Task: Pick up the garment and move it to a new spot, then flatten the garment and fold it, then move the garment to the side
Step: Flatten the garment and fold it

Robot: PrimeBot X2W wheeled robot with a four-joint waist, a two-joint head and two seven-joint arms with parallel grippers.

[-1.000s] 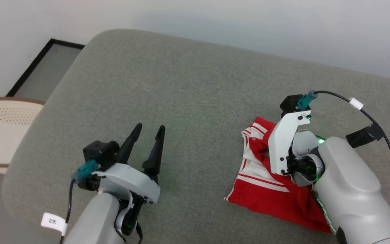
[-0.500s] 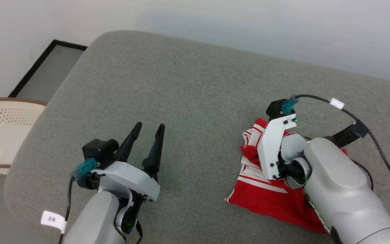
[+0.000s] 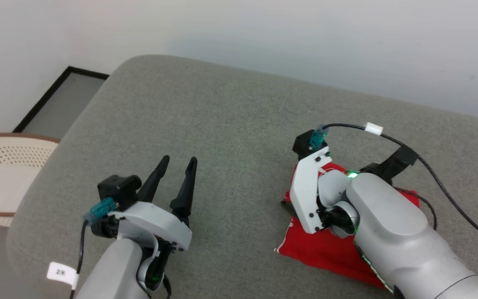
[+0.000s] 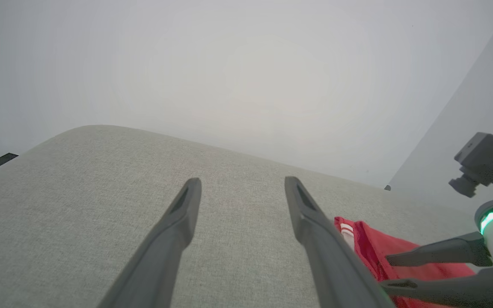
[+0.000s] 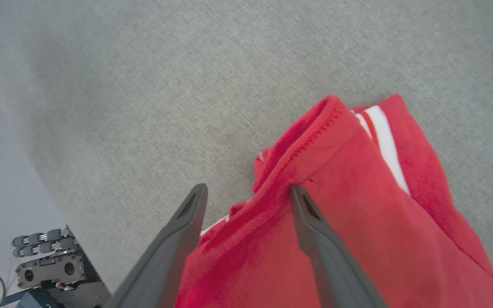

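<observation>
The garment (image 3: pixel 322 253) lies as a compact, layered bundle on the right part of the grey padded surface (image 3: pixel 222 124), under the right arm. The right gripper (image 5: pixel 247 189) is positioned over the bundle's edge with its jaws wide apart; no fabric is clamped. The left gripper (image 3: pixel 179 160) is likewise spread wide, is empty, and is well apart from the garment. Flattening and folding are judged complete or nearly so. Whether this spot is the final side position cannot be determined; a last transfer may be left.
</observation>
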